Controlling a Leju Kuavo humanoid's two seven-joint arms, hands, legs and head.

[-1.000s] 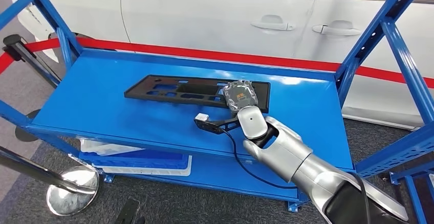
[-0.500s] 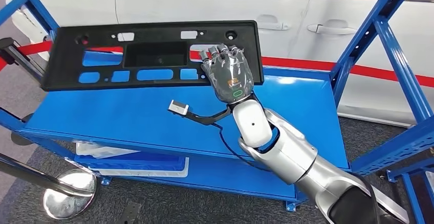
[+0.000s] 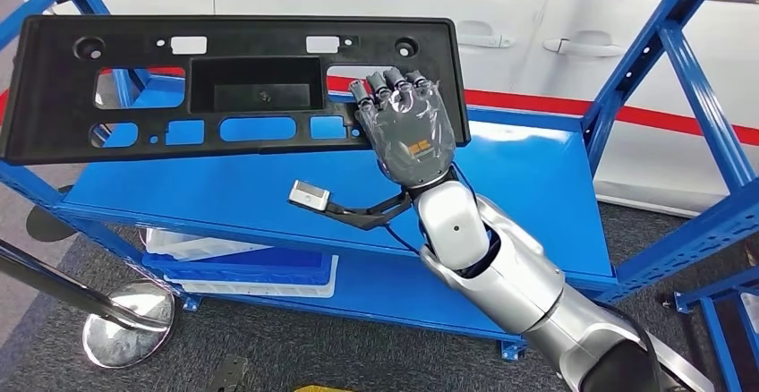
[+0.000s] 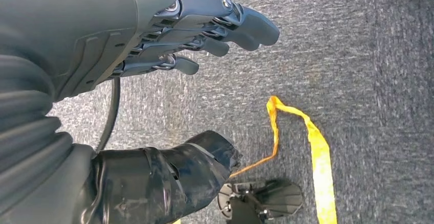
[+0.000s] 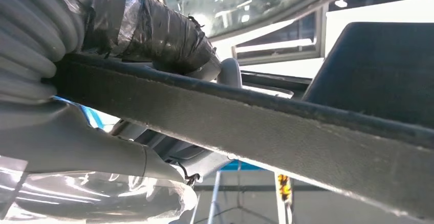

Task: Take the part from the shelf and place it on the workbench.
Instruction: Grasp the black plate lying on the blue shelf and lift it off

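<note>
We see a silver arm (image 3: 510, 271), a black cable (image 3: 405, 231), and a grey robot hand (image 3: 410, 132) under clear plastic film.

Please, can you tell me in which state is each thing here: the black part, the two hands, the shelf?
Black part: lifted clear of the shelf, upright, held at its right end.
Right hand: grips the black part.
Left hand: holds nothing, fingers apart, above the carpet.
Blue shelf: top level bare where visible.

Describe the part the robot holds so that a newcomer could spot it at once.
Find the blue shelf in front of the white car. Above it, the right hand holds up a long black panel by one end. It is flat, with rectangular cut-outs showing blue through them.
</note>
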